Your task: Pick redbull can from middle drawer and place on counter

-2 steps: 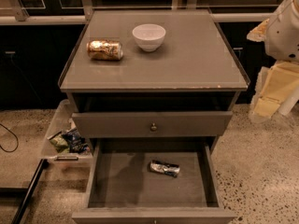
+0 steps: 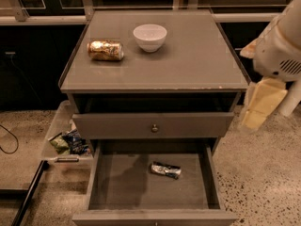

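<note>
The gripper hangs at the right of the cabinet, just outside the front right corner of the counter and apart from it. It is released. Below it and to its left, the middle drawer stands pulled open. The redbull can lies on its side on the drawer's flat bottom, near the middle and well apart from the gripper. Level with the gripper and to its left is a shut drawer front with a small brass knob. Farther off, up and to the left on the counter, a white bowl stands upright. A gold can lies on its side to the left of the bowl.
</note>
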{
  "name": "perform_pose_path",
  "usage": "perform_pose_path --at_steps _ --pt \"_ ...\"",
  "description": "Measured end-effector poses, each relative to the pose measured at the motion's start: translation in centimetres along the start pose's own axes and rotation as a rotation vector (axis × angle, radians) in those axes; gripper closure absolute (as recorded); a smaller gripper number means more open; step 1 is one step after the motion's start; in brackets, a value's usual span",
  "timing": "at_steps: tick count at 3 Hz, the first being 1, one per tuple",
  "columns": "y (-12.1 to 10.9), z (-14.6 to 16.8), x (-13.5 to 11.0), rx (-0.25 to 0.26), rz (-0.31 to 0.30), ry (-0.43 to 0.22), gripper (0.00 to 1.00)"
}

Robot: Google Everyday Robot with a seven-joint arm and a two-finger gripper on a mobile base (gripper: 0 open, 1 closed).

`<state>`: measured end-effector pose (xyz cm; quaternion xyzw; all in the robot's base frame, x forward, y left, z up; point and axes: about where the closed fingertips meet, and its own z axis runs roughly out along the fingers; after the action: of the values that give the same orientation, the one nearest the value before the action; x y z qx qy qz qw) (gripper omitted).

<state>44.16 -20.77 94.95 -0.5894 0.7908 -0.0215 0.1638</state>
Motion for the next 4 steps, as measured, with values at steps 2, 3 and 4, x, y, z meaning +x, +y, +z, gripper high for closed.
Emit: perform_pose_path --at_steps 2,3,4 --pt "3.3 12.9 1.8 -0.098 0.030 -0.031 0.00" --pt "3.8 18.8 3.9 -0.096 0.010 -0.044 0.00" --pt "4.1 22.9 4.7 -0.092 -0.016 -0.082 0.00"
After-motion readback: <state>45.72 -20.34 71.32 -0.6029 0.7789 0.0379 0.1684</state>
